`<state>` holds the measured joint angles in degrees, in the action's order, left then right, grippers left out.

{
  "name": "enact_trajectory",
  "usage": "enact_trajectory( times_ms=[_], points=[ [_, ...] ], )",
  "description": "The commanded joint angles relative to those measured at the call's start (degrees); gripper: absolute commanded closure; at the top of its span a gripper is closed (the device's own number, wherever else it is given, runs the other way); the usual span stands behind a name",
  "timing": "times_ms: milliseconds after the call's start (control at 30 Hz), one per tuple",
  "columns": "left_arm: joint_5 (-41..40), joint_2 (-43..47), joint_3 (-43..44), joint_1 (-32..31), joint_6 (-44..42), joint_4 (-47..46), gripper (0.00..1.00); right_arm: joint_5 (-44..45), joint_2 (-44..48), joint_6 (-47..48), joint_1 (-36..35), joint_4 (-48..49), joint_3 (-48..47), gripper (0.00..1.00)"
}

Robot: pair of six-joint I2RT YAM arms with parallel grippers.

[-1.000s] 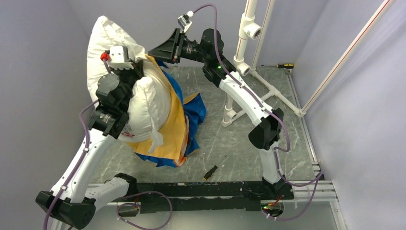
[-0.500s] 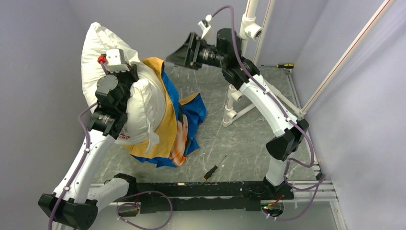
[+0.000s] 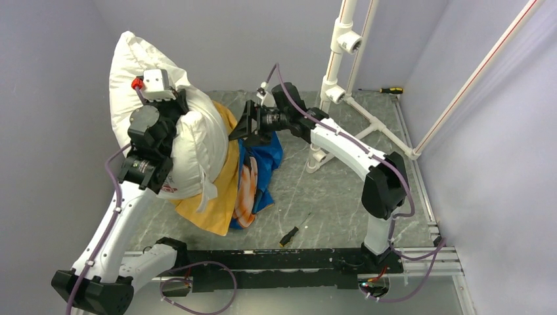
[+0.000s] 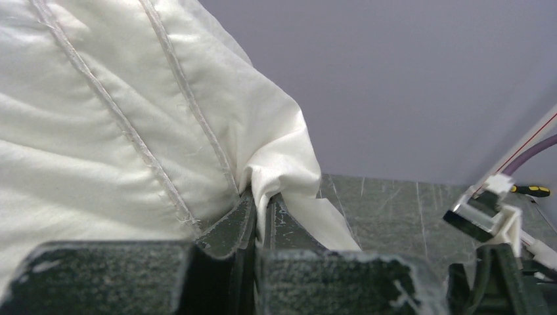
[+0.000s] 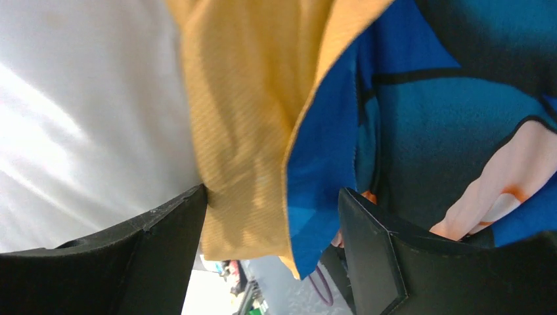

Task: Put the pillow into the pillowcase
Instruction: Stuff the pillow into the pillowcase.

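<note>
The white pillow (image 3: 197,141) hangs upright at the left, its lower part inside the pillowcase (image 3: 226,190), which shows orange outside and blue (image 3: 266,157) toward the table. My left gripper (image 3: 181,105) is shut on a fold of the pillow's cloth; in the left wrist view the white pillow (image 4: 98,118) is pinched in my left gripper (image 4: 263,197). My right gripper (image 3: 238,128) is open at the case's upper edge. In the right wrist view the pillowcase (image 5: 249,131) hangs loose in the gap of my right gripper (image 5: 272,193), with the pillow (image 5: 79,98) to its left.
A white pipe frame (image 3: 332,92) stands behind the right arm. A black-handled screwdriver (image 3: 293,231) lies near the front rail (image 3: 276,259). A yellow-handled one (image 3: 387,90) lies at the back right. Grey walls close in on the left, back and right.
My right gripper has opened, pulled back from the top of the case and dropped down to its edge. The case's orange rim has slid lower on the pillow. The left arm shifted slightly left.
</note>
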<state>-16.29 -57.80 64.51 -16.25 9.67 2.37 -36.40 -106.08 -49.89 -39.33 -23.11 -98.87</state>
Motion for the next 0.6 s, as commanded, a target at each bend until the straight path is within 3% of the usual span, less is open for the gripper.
enact_trajectory(
  times_ms=[0, 100, 167, 233, 267, 300, 400, 567],
  points=[
    [-2.93, -2.11, -4.77, 0.70, -2.46, 16.53, 1.00, -6.82, 0.13, -8.74, -0.17, 14.48, 7.10, 0.24],
    [-2.52, -2.05, -4.72, 0.78, -2.64, 16.38, 1.00, -9.04, 0.70, -16.75, -0.39, 24.81, 12.48, 0.29],
    [-2.07, -2.05, -4.63, 0.78, -2.76, 16.07, 1.00, -9.99, 1.39, -21.48, -0.39, 33.02, 15.16, 0.44],
    [-1.67, -1.98, -4.54, 0.78, -3.14, 15.91, 1.00, -10.80, 1.80, -24.68, -0.32, 37.78, 14.81, 0.72],
    [-1.60, -1.97, -4.51, 0.76, -3.35, 15.61, 1.00, -10.92, 2.14, -25.38, -0.29, 38.23, 13.78, 0.92],
    [-1.60, -1.84, -4.49, 0.78, -3.69, 15.46, 1.00, -11.03, 2.29, -25.86, -0.30, 39.33, 12.35, 1.00],
    [-0.96, -1.10, -4.41, 0.78, -5.21, 14.00, 1.00, -12.51, 2.20, -27.29, -0.38, 44.24, 6.29, 1.00],
    [4.83, 0.92, -3.53, 0.78, -8.79, 9.35, 1.00, -14.28, -0.72, -37.11, -0.57, 68.39, -5.77, 1.00]
  ],
)
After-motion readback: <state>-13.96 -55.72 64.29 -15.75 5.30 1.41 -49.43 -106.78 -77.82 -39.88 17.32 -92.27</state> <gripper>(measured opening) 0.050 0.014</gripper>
